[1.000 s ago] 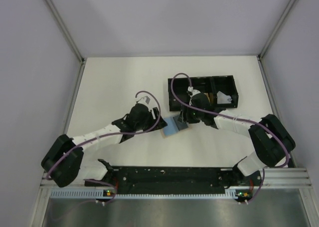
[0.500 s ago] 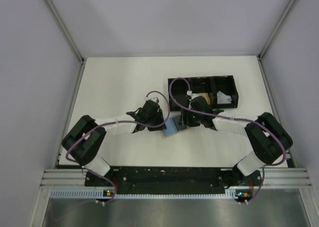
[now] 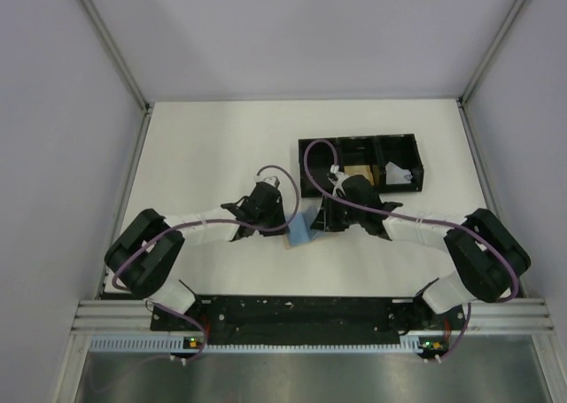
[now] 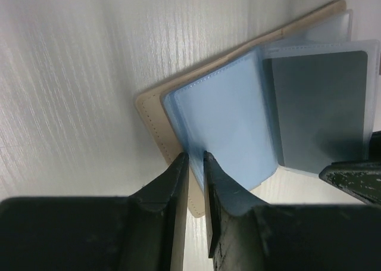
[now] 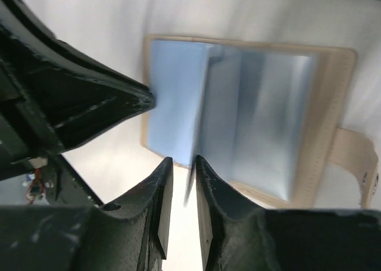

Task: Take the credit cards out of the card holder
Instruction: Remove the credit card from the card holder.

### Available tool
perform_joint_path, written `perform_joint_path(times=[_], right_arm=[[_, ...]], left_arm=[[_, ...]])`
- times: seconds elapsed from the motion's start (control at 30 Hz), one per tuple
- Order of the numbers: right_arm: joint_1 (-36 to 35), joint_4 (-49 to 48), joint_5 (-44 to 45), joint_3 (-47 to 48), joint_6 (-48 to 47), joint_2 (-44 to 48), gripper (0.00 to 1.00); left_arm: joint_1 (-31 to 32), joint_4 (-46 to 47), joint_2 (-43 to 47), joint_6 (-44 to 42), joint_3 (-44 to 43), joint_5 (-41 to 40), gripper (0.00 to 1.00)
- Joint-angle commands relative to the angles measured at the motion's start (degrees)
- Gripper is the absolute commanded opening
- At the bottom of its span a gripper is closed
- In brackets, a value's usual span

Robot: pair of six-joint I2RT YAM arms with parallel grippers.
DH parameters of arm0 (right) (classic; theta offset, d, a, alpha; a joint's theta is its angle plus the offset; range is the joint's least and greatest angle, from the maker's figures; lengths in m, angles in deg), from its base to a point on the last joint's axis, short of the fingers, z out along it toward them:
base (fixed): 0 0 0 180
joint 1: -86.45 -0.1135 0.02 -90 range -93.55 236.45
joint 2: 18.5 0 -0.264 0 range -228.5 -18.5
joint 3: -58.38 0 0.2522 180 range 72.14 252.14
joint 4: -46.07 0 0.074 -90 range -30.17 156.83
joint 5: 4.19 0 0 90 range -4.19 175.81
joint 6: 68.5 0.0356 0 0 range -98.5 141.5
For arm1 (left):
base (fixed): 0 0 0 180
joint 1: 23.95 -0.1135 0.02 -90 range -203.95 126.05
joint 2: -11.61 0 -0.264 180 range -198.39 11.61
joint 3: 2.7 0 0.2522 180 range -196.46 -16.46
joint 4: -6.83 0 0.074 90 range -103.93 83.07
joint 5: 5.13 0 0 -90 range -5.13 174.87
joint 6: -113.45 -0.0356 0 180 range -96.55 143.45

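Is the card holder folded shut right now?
No, the card holder lies spread open, with its pale blue inner sleeves exposed in the left wrist view.

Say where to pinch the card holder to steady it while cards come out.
Probably the blue inner leaf, by its free edge, approached from the left arm's side, fingers across its thickness. The card holder lies open with a leaf raised, so only thin leaf edges give a pinch. The left gripper sits there.

the white table (image 3: 204,146) carries an open card holder (image 3: 303,230) near its middle. a black tray (image 3: 358,141) sits farther back, to the right.
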Motion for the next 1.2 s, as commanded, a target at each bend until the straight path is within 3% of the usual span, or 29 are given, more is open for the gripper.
perform_joint_path(times=[0.0, 0.27, 0.5, 0.6, 0.73, 0.9, 1.17], right_arm=[[-1.2, -5.4, -5.9, 1.6, 2.5, 2.3, 0.20], [-1.3, -4.2, -4.9, 1.7, 0.9, 1.7, 0.18], [-5.0, -8.2, -10.8, 4.4, 1.1, -0.4, 0.33], [-6.7, -9.1, -10.4, 5.5, 1.8, -2.4, 0.34], [-6.9, -10.0, -10.5, 5.0, 2.0, -3.6, 0.34], [-5.8, -2.9, -3.0, 5.4, -1.1, -1.4, 0.34], [-0.2, -4.7, -5.4, 5.1, -2.5, -5.3, 0.34]], left_arm=[[0.8, -2.8, 2.9, -0.2, 2.4, -0.6, 0.21], [0.8, -2.1, 14.5, 3.3, 5.1, -4.3, 0.29], [0.7, -1.0, 22.9, 7.8, 7.9, -7.6, 0.35], [0.7, -0.8, 24.9, 8.0, 9.1, -8.3, 0.38], [0.7, -1.4, 24.9, 8.0, 9.2, -7.7, 0.38], [0.8, 2.4, 23.2, 6.9, 9.2, -3.4, 0.36], [0.8, 3.6, 12.5, 4.7, 3.7, 1.7, 0.27]])
